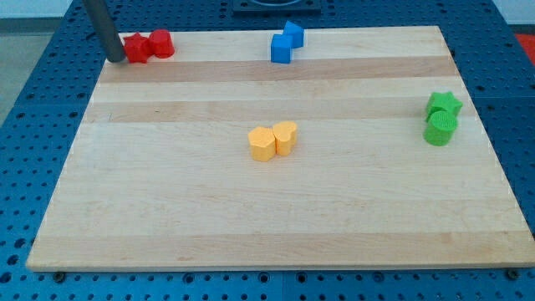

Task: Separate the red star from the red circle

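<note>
The red star point(136, 48) lies at the board's top left corner, touching the red circle point(161, 43) on its right. My tip point(118, 60) stands just left of the red star, at its edge, close enough that I cannot tell whether it touches. The dark rod rises from there out of the view's top.
Two blue blocks point(286, 43) touch each other at the top middle. A yellow hexagon point(262, 144) and a yellow heart-like block point(285, 137) sit together at the centre. A green star point(444, 106) and a green circle point(440, 129) sit at the right. The wooden board's point(267, 217) left edge is near my tip.
</note>
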Action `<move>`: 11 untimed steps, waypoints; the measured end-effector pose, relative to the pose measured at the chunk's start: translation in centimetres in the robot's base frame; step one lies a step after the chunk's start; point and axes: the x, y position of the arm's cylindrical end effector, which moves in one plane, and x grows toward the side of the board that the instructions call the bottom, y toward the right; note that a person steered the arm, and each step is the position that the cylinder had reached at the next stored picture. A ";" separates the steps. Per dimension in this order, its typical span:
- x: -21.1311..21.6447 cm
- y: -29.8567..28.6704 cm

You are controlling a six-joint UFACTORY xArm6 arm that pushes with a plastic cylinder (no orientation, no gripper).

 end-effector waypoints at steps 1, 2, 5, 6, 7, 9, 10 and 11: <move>-0.5 -0.1; -3.6 -3.7; -0.7 5.9; 3.5 9.1; 4.3 9.9; 3.9 5.5; 5.2 4.2; 8.0 7.8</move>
